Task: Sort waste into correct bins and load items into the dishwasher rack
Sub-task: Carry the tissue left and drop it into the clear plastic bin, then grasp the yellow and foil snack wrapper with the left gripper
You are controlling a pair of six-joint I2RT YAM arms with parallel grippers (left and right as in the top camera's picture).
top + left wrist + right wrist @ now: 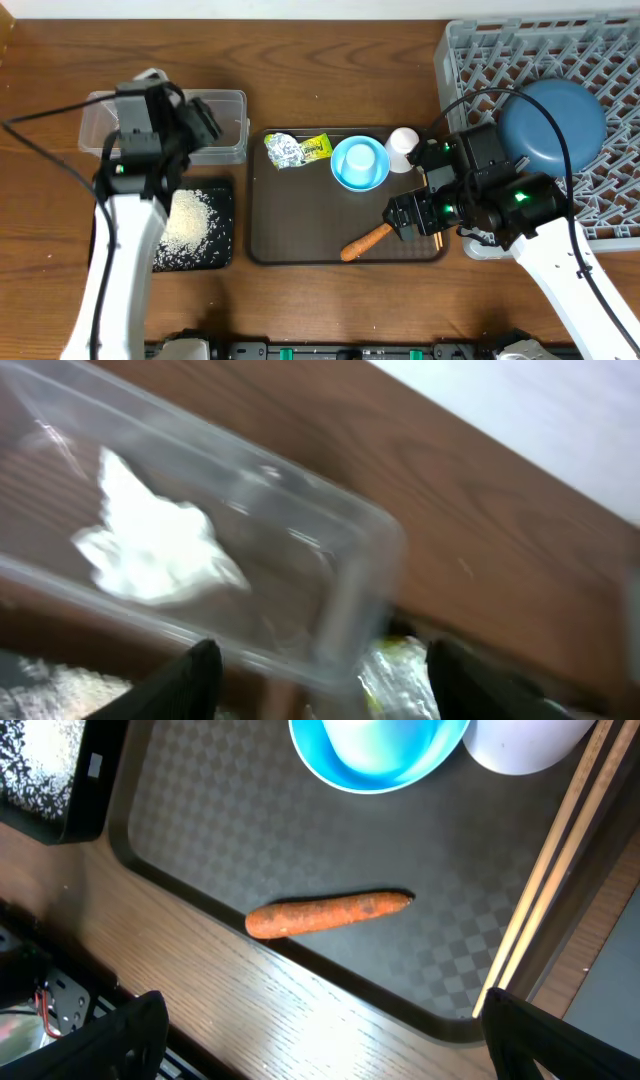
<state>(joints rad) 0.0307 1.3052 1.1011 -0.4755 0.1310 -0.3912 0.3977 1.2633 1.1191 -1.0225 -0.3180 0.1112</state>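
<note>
Both gape empty: left gripper [322,660] over the clear tub [350,560] holding the tissue [150,550], right gripper [322,1010] above the carrot [330,913] on the brown tray [200,810] (chopsticks [560,870] nearby), where a skewed pinch might roll it.

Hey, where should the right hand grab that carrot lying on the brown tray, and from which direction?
Take the carrot at its middle, coming straight down from above and closing across its narrow width. It lies flat on the brown tray, close to the rim on one side, so a sideways approach would likely hit the rim. The right hand hovers open near it.
</note>
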